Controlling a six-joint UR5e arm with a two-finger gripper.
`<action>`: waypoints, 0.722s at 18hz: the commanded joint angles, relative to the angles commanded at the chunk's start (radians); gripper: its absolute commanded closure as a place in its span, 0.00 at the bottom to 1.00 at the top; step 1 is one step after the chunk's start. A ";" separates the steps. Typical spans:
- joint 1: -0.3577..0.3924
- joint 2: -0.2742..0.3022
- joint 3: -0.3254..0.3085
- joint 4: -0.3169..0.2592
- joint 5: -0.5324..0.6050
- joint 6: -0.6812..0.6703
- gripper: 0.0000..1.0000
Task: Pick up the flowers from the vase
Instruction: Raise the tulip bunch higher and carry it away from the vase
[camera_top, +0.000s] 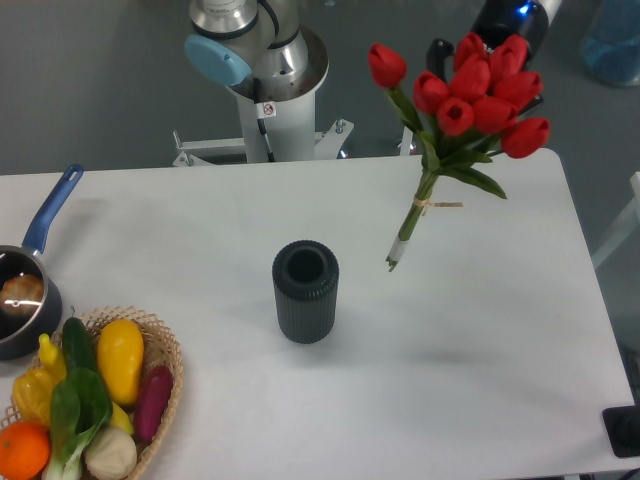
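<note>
The tulips (470, 90) are held up, clear of the empty vase (305, 292). The gripper (478, 55) is hidden behind them, so its jaws cannot be told.

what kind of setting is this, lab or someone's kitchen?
Most likely a robot lab staged with household props: the arm's pedestal is bolted behind a bare white table, the floor is plain grey, and the vase, basket of produce and pan look like test objects.

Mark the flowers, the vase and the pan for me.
flowers (470, 90), fixed camera, on the red blooms.
vase (305, 305), fixed camera, on its ribbed side.
pan (48, 215), fixed camera, on its blue handle.
</note>
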 joint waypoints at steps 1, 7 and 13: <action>0.003 0.000 0.003 0.000 0.000 0.000 0.67; 0.002 -0.002 0.002 0.000 -0.002 0.000 0.67; 0.003 -0.006 -0.006 -0.002 -0.002 0.000 0.67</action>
